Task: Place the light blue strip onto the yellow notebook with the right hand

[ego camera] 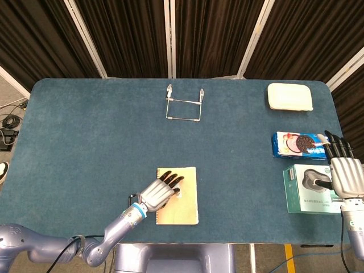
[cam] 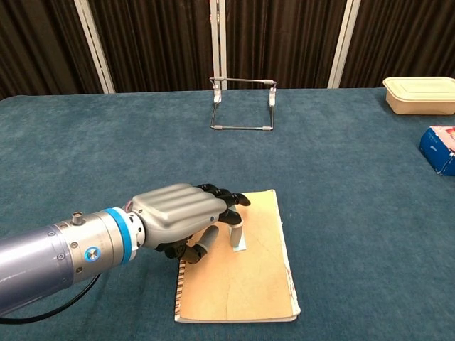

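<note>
The yellow notebook lies near the table's front edge. My left hand hovers over its left half, fingers curved down and apart. The light blue strip lies on the notebook under the fingertips; the thumb is off it. In the head view the strip is only a small pale speck beside the fingers. My right hand is far to the right over a green box, fingers stretched out, holding nothing. The chest view does not show that hand.
A wire stand sits at the back middle. A cream lidded box is at the back right. A blue cookie pack lies just behind the green box.
</note>
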You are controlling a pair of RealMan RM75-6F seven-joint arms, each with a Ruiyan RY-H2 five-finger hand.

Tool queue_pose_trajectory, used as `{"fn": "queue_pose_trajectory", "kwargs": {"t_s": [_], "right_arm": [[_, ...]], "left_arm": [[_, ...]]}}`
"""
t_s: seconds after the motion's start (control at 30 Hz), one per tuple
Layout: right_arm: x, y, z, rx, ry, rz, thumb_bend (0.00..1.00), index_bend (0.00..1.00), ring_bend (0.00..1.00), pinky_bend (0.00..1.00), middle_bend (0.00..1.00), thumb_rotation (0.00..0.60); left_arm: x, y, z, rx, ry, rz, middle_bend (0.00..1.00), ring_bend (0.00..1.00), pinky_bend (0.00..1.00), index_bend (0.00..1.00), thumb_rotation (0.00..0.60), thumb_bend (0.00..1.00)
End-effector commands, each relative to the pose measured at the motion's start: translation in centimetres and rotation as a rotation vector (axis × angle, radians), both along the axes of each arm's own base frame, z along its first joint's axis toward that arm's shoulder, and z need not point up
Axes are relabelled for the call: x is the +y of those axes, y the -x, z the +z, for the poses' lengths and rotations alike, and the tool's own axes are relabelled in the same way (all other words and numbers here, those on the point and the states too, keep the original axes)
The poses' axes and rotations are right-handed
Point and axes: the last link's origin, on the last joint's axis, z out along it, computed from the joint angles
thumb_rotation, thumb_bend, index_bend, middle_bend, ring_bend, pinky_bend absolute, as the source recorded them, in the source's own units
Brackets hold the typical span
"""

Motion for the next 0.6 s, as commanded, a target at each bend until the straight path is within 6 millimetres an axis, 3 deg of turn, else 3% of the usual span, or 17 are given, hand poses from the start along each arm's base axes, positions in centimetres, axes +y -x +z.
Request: {"fn": "queue_pose_trajectory", "kwargs": {"t_s": [0.03, 0.4, 0.6], "right_arm": [[0.0, 0.0, 0.0, 0.001, 0.000, 0.000, 0.08, 0.00, 0.00, 0.00, 0.00, 0.600], [0.0, 0.0, 0.1, -0.003, 0.001, 0.001, 0.08, 0.01, 0.00, 0.00, 0.00, 0.600], [0.0, -0.1, 0.0, 0.001, -0.003, 0.003, 0.08, 0.01, 0.00, 0.00, 0.00, 0.600]], "left_arm": [[0.0, 0.1, -0.1, 0.013, 0.003, 0.006, 0.00, 0.00, 0.00, 0.35, 0.600, 0.93], [0.2, -0.7, 0.6, -0.044, -0.026, -0.010, 0.00, 0.00, 0.00, 0.34, 0.600, 0.93], [1.6, -1.8, 3.9, -0.154, -0.111, -0.023, 0.00, 0.00, 0.00, 0.33, 0.600, 0.93]]}}
